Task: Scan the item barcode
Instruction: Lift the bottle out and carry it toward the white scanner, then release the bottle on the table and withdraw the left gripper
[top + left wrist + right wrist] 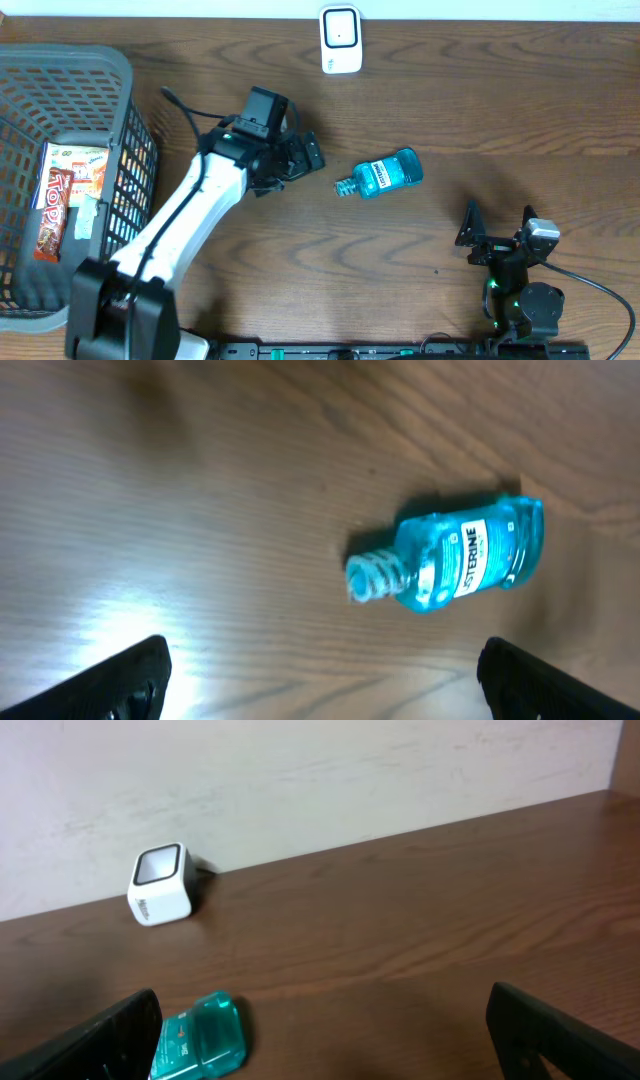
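Note:
A small blue mouthwash bottle [381, 175] lies on its side on the wooden table, cap end toward the left; it also shows in the left wrist view [455, 555] and partly in the right wrist view [200, 1038]. The white barcode scanner [340, 39] stands at the table's far edge, seen too from the right wrist [161, 885]. My left gripper [300, 160] hovers open just left of the bottle with nothing between its fingers [135, 680]. My right gripper [497, 225] hovers open near the front right, empty.
A grey plastic basket [110, 75] at the left edge holds several snack packets [55, 205]. The pale wall runs behind the scanner.

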Motion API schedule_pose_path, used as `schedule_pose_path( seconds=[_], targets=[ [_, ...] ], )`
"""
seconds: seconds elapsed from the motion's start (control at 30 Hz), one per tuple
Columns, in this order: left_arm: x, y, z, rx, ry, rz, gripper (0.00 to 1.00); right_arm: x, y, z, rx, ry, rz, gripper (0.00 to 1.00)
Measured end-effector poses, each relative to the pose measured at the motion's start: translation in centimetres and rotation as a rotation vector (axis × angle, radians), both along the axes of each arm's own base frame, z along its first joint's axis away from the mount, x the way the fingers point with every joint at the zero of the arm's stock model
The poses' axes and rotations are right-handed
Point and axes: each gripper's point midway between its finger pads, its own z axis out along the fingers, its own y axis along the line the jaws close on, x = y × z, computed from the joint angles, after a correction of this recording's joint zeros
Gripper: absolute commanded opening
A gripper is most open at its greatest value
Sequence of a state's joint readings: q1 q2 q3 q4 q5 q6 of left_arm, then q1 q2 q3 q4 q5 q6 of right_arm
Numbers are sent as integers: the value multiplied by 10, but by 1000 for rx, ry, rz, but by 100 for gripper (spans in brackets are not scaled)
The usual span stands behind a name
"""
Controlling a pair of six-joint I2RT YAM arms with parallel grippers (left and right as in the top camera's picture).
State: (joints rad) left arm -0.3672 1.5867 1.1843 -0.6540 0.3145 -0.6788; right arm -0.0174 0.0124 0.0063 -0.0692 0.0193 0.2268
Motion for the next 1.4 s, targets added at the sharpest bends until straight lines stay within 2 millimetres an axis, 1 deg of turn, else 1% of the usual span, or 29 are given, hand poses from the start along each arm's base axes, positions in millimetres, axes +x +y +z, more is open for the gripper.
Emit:
schedule_pose_path(
  seconds=[0.13, 0.27, 0.43, 0.53, 0.7, 0.9, 0.97, 1.07, 1.17, 1.27, 1.3, 1.33, 1.37, 1.4],
  targets=[
    [-4, 14, 22, 31, -59, 14, 98, 0, 0, 0, 0, 0, 0, 99],
    [-7, 24, 49, 35, -137, 24, 98, 0, 0, 0, 0, 0, 0, 99],
    [-21, 44, 77, 80, -213, 52, 98, 0, 0, 0, 0, 0, 0, 99],
    [-26, 55, 88, 112, -248, 77, 98, 0, 0, 0, 0, 0, 0, 99],
    [-30, 63, 103, 126, -304, 99, 98, 0, 0, 0, 0, 0, 0, 99],
    [-30, 74, 112, 162, -348, 117, 98, 0, 0, 0, 0, 0, 0, 99],
    [-30, 81, 115, 174, -358, 136, 98, 0, 0, 0, 0, 0, 0, 99],
    [-33, 99, 123, 194, -372, 181, 98, 0, 0, 0, 0, 0, 0, 99],
    [-32, 115, 145, 201, -427, 215, 98, 0, 0, 0, 0, 0, 0, 99],
    [-34, 131, 182, 205, -523, 251, 98, 0, 0, 0, 0, 0, 0, 99],
    [-37, 139, 199, 206, -567, 274, 98, 0, 0, 0, 0, 0, 0, 99],
    [-38, 141, 206, 206, -585, 284, 98, 0, 0, 0, 0, 0, 0, 99],
    [-42, 151, 218, 218, -612, 312, 98, 0, 0, 0, 0, 0, 0, 99],
    [-46, 159, 225, 228, -625, 340, 98, 0, 0, 0, 0, 0, 0, 99]
  ],
)
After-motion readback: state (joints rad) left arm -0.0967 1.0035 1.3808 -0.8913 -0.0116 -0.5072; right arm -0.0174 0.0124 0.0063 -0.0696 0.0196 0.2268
